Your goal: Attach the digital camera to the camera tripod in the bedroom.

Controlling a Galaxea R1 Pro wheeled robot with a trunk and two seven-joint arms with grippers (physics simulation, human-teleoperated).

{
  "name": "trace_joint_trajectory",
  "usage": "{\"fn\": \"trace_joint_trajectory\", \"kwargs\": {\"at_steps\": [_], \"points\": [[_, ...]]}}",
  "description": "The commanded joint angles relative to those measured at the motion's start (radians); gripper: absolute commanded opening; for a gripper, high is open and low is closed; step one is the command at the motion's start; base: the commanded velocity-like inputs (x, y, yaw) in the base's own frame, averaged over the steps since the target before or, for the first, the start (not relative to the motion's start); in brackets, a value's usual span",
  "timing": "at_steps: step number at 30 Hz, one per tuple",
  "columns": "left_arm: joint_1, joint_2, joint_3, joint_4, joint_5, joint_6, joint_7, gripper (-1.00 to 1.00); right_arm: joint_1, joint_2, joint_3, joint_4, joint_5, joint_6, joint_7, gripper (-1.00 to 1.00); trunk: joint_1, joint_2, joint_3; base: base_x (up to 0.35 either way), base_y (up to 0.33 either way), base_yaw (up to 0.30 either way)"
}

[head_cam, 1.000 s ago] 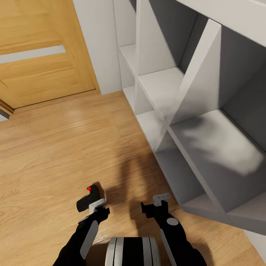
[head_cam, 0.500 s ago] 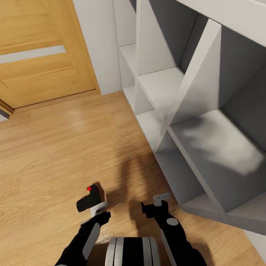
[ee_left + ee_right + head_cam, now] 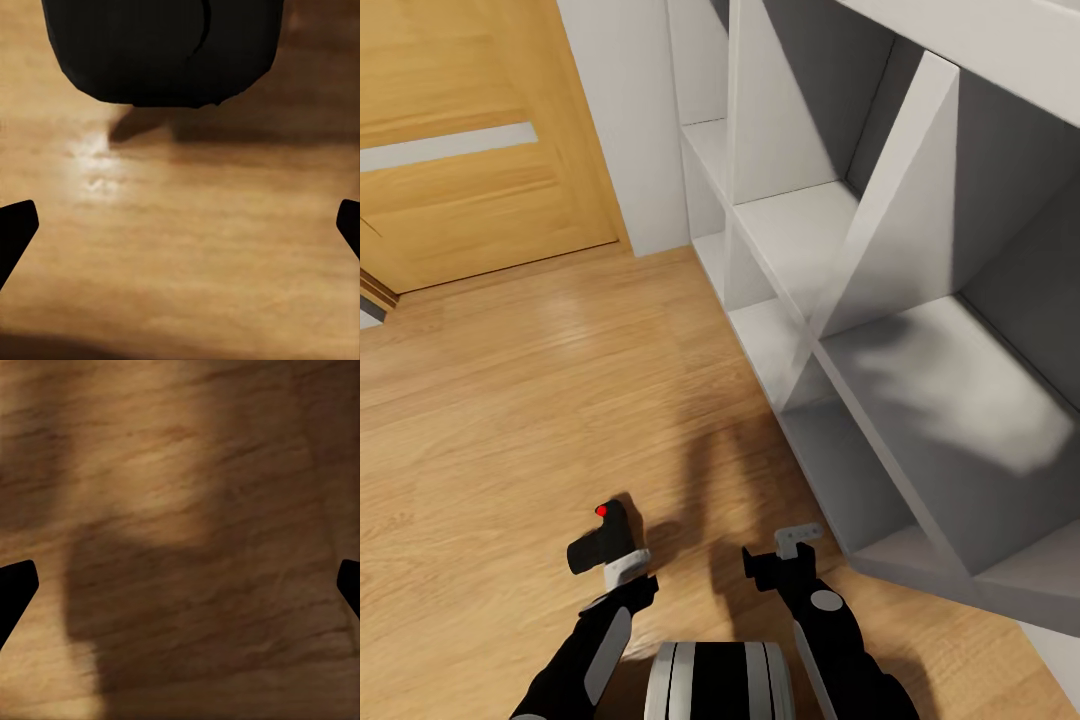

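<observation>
The digital camera point(image 3: 598, 540), a small black body with a red dot on top, rests on the light wood floor just ahead of my left gripper point(image 3: 626, 565). In the left wrist view the camera point(image 3: 161, 52) lies beyond the fingertips and casts a shadow on the floor. That gripper point(image 3: 180, 232) is open, its tips far apart and nothing between them. My right gripper point(image 3: 798, 540) hovers over bare floor beside the shelf, open and empty point(image 3: 180, 592). The camera tripod is out of view.
A white cubby shelf point(image 3: 880, 300) with upright dividers stands close on the right, its lower corner near my right arm. A wooden door point(image 3: 470, 150) and a white wall strip point(image 3: 630, 120) stand at the back left. Open wood floor point(image 3: 540, 400) stretches ahead.
My left gripper has drawn back a little from the camera, which stays where it was on the floor. The right arm and the view have not moved.
</observation>
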State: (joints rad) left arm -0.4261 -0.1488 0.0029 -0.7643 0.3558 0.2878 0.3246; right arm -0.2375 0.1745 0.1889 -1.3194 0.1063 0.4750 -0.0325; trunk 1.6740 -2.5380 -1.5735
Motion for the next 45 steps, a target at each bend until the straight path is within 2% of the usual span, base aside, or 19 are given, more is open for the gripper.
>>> {"fn": "trace_joint_trajectory", "kwargs": {"at_steps": [1, 22, 27, 29, 40, 44, 45], "points": [[0.000, 0.000, 0.000, -0.001, 0.008, 0.004, 0.005, 1.00, 0.000, 0.000, 0.001, -0.001, 0.010, 0.007, -0.001, 1.00, 0.000, 0.000, -0.001, 0.000, 0.000, 0.000], [0.000, -0.002, 0.003, -0.008, 0.008, -0.001, 0.007, 1.00, 0.000, 0.000, 0.000, 0.002, 0.010, 0.007, -0.001, 1.00, 0.000, 0.000, -0.001, 0.000, 0.000, 0.000], [0.000, -0.004, 0.003, 0.012, 0.011, -0.060, 0.007, 1.00, 0.000, 0.000, 0.000, 0.002, 0.010, 0.007, -0.001, 1.00, 0.000, 0.000, -0.001, 0.000, 0.000, 0.000], [-0.002, -0.004, 0.002, 0.040, 0.011, -0.108, 0.006, 1.00, 0.000, 0.000, 0.000, 0.003, 0.010, 0.007, -0.001, 1.00, 0.000, 0.000, -0.001, 0.000, 0.000, 0.000], [-0.008, -0.004, 0.002, 0.080, 0.008, -0.158, 0.004, 1.00, 0.000, 0.000, 0.000, 0.003, 0.009, 0.004, -0.001, 1.00, 0.000, 0.000, -0.001, 0.000, 0.000, 0.000], [-0.009, -0.004, 0.001, 0.091, 0.008, -0.213, 0.003, 1.00, 0.000, 0.000, 0.000, 0.003, 0.009, 0.003, -0.001, 1.00, 0.000, 0.000, -0.001, 0.000, 0.000, 0.000], [-0.012, -0.004, -0.001, 0.119, 0.008, -0.257, -0.001, 1.00, 0.000, 0.000, 0.000, 0.003, 0.009, 0.002, -0.001, 1.00, 0.000, 0.000, -0.001, 0.000, 0.000, 0.000]]}}
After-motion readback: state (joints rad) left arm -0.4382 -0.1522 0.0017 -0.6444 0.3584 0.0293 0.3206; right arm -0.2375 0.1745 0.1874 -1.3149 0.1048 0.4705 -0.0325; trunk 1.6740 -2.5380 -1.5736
